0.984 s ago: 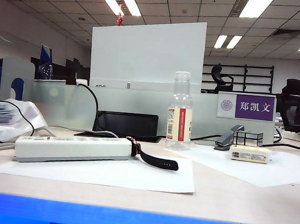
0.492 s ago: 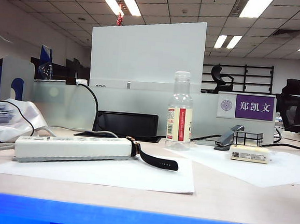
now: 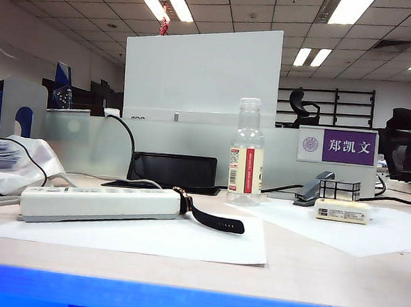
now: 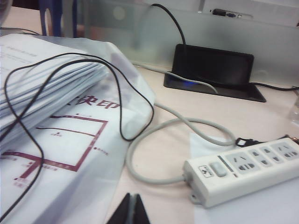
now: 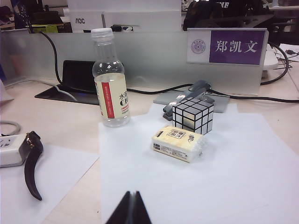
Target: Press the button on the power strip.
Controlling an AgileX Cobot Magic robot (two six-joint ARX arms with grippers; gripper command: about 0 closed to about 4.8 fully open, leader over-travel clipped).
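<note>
The power strip [image 3: 98, 203] is a long off-white bar lying on a white sheet at the left of the table, its thick white cable [image 4: 154, 140] looping away from one end. Its grey button [image 4: 217, 169] sits near the cable end, beside the sockets. My left gripper [image 4: 132, 198] is shut with nothing in it, hovering over the bare table short of the strip's cable end. My right gripper [image 5: 132, 195] is also shut and empty, above a white sheet, with one end of the power strip [image 5: 9, 149] far off to its side. Neither gripper shows in the exterior view.
A black watch [image 3: 211, 216] lies against the strip's end. A clear bottle [image 3: 246, 157], a mirror cube [image 5: 193, 115], a stapler [image 5: 187, 97], a small cream packet [image 5: 178, 143] and a nameplate [image 3: 336, 145] stand to the right. Bagged papers [image 4: 56, 121] with a thin black wire lie left.
</note>
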